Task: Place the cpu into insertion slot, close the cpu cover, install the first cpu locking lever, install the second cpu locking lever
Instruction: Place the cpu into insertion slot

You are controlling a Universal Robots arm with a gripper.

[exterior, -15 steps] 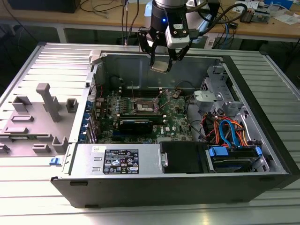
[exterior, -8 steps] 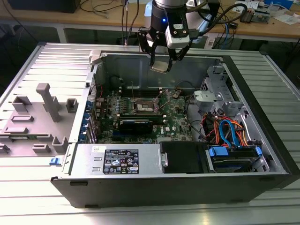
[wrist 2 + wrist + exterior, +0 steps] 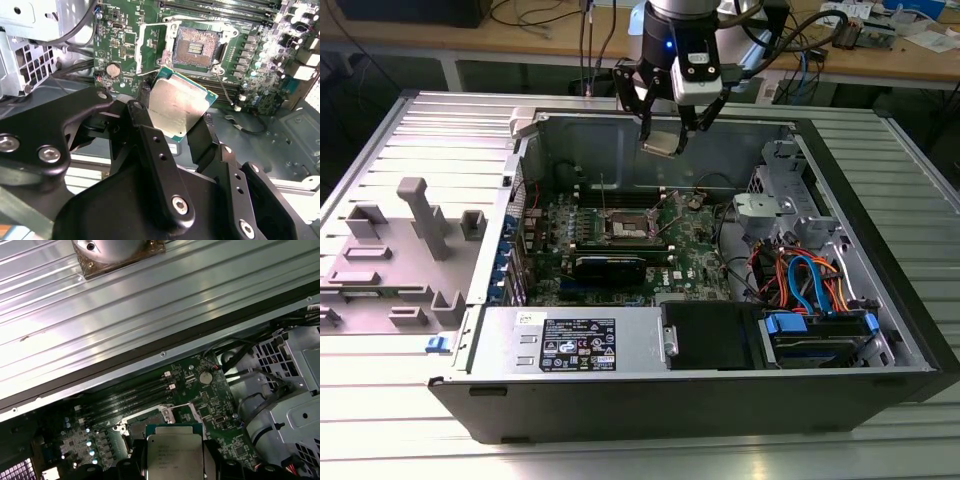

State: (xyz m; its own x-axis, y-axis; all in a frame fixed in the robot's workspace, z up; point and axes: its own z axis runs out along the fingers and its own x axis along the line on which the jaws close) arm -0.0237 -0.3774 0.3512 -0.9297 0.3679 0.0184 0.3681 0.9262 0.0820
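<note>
At the exterior view's upper middle the gripper (image 3: 664, 138) pinched the tilted cpu (image 3: 180, 107) by its edges — lowered askew, it could have damaged contacts in the insertion slot (image 3: 632, 228) below.

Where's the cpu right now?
In the exterior view the cpu is clamped in the gripper, in the air over the open computer case, well above the insertion slot.
</note>
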